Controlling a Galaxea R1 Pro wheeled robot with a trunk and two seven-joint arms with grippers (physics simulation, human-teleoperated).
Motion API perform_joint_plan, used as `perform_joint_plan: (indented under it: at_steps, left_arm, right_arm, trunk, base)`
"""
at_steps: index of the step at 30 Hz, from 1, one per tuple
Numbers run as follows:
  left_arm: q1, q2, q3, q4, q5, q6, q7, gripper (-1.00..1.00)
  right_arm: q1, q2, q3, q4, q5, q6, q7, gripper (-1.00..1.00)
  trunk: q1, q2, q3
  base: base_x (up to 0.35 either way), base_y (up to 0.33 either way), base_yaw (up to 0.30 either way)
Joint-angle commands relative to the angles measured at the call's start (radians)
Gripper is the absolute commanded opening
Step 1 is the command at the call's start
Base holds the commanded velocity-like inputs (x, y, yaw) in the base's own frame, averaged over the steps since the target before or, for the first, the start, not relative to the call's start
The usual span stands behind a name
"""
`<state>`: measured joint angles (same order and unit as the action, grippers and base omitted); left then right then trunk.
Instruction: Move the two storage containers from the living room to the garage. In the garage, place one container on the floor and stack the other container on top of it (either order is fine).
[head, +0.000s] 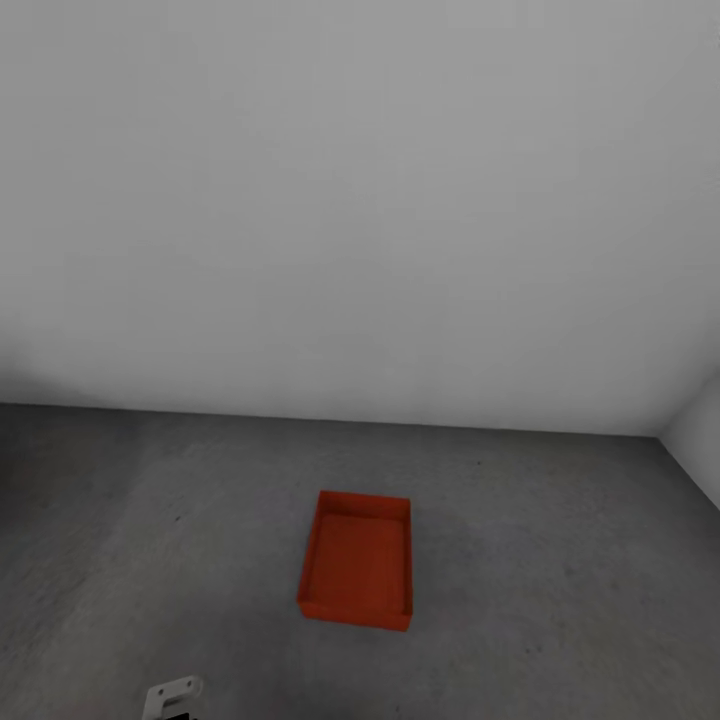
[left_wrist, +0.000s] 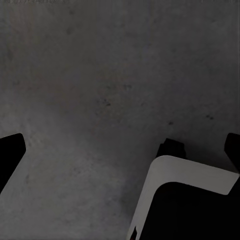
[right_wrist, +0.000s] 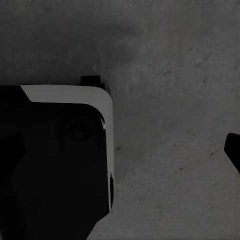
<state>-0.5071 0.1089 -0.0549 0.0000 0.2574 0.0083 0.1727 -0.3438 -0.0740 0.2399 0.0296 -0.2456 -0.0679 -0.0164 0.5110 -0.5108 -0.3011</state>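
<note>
One red-orange open-top storage container (head: 357, 560) sits empty and upright on the dark grey garage floor (head: 560, 560), a short way out from the plain wall. In the left wrist view my left gripper (left_wrist: 120, 150) is open over bare concrete, its black fingertips (left_wrist: 11, 152) far apart with nothing between them. My right gripper (right_wrist: 120, 150) also hangs over the floor. One of its fingertips (right_wrist: 233, 149) shows at the picture's edge and the other is lost against my dark base; it holds nothing.
A grey-white wall (head: 360, 200) runs across the back, meeting a side wall (head: 700, 440) at the right corner. A white part of my left arm (head: 172, 697) pokes in at the bottom of the head view. My white-edged black base (left_wrist: 190, 200) (right_wrist: 55, 160) lies under both wrists.
</note>
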Motion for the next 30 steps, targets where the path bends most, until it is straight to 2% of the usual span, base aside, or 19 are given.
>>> perform_joint_plan:
  at_steps: [1, 30]
  left_arm:
    - [-0.001, 0.000, -0.006, 0.000, 0.008, 0.001, 0.002, 1.00]
    - [-0.001, -0.001, -0.005, 0.000, 0.008, 0.001, 0.002, 1.00]
  right_arm:
    - [-0.001, 0.000, 0.008, 0.003, -0.009, -0.006, -0.001, 1.00]
    - [-0.001, 0.000, 0.009, 0.003, -0.009, -0.005, -0.001, 1.00]
  trunk:
    - [0.000, -0.001, 0.000]
    - [0.000, -0.001, 0.046]
  base:
    - [0.000, 0.000, 0.000]
    - [0.000, 0.000, 0.000]
